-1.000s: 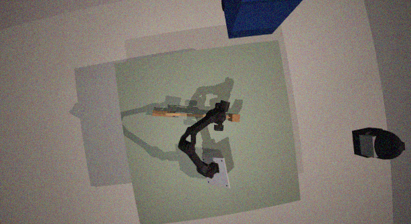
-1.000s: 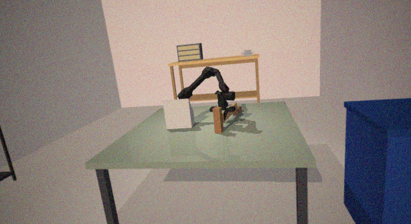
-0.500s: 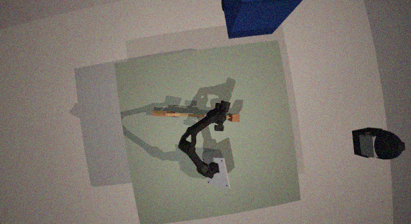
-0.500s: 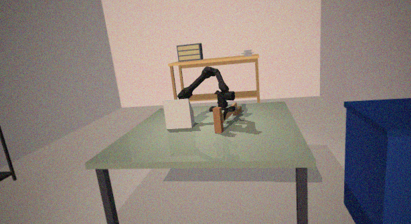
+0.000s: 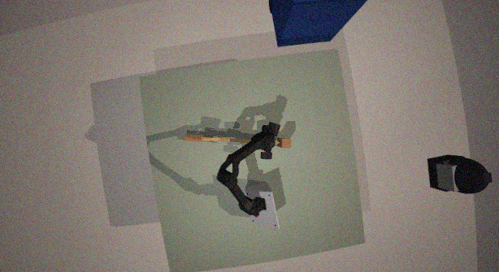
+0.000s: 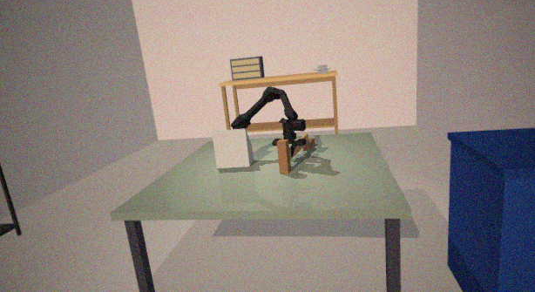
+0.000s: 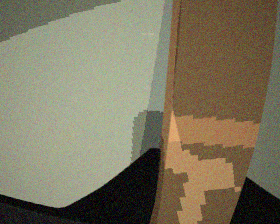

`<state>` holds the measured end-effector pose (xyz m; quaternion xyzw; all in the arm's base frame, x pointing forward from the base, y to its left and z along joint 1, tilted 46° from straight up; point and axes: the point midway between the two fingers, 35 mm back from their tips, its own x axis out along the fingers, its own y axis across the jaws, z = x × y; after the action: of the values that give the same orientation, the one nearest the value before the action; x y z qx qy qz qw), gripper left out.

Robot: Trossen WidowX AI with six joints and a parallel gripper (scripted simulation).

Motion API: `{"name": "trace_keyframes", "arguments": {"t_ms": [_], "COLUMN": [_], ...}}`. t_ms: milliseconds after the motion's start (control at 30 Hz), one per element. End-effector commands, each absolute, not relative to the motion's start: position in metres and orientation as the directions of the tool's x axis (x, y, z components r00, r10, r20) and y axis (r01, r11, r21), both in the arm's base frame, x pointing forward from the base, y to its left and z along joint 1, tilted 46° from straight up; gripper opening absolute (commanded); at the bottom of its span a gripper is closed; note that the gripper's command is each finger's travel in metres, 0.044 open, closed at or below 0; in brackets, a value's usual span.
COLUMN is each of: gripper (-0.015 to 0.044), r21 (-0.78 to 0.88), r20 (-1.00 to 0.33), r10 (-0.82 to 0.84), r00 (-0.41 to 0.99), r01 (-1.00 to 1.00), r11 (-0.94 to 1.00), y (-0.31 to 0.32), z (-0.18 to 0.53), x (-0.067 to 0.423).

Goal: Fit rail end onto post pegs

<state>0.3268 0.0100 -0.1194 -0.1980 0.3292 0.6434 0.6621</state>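
Note:
The long wooden rail [image 5: 227,139] lies across the middle of the green table. The short wooden post [image 5: 286,143] stands at its right end and the footboard block [image 5: 190,137] at its left end. In the side view the post [image 6: 284,157] stands nearest the camera and the rail [image 6: 301,146] runs back to the block [image 6: 310,142]. My gripper [image 5: 271,138] is shut on the rail close to the post and hides the joint, also in the side view [image 6: 289,140]. The wrist view shows the rail [image 7: 211,110] as a broad wooden band over the table.
My arm rises from a white pedestal [image 6: 233,148] on the table, beside the rail. A blue box [image 6: 492,200] stands off the table's edge. A wooden shelf table [image 6: 279,99] stands behind. A dark object [image 5: 457,174] sits on the floor.

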Motion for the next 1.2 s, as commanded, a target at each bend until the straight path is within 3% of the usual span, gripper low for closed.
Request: {"name": "trace_keyframes", "arguments": {"t_ms": [0, 833, 1167], "gripper": [0.0, 0.0, 0.0263], "r21": [0.16, 0.159, 0.161], "r20": [-0.697, -0.697, -0.692], "r10": [0.716, 0.716, 0.72], "r00": [-0.041, -0.041, -0.043], "r01": [-0.982, -0.982, -0.982], "r11": [0.1, 0.1, 0.097], "y": [0.0045, -0.0001, 0.0042], "z": [-0.1207, -0.1262, -0.1252], "x": [0.3262, 0.3251, 0.3252]}}
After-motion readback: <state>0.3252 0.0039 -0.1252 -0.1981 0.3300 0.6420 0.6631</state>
